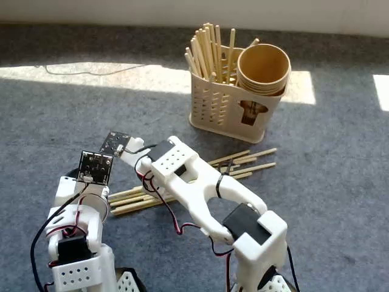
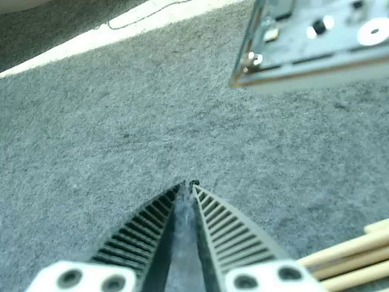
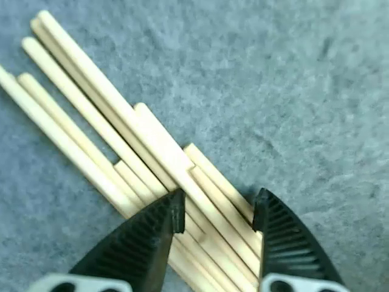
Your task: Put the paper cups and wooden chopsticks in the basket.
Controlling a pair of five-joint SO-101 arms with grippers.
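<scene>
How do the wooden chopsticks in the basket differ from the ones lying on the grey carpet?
The pale wooden chopsticks in the basket stand on end, leaning, inside the cream perforated plastic basket beside the stacked brown paper cups. The loose wooden chopsticks lie flat on the grey carpet. The basket ones are clear of both arms, while the loose ones sit under the open right gripper. Both sets are plain light wood.

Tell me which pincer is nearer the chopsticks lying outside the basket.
Right. The right pincer hangs open directly over the loose chopsticks, its tips straddling the pile. The left pincer is shut over bare carpet, beside the pile.
</scene>
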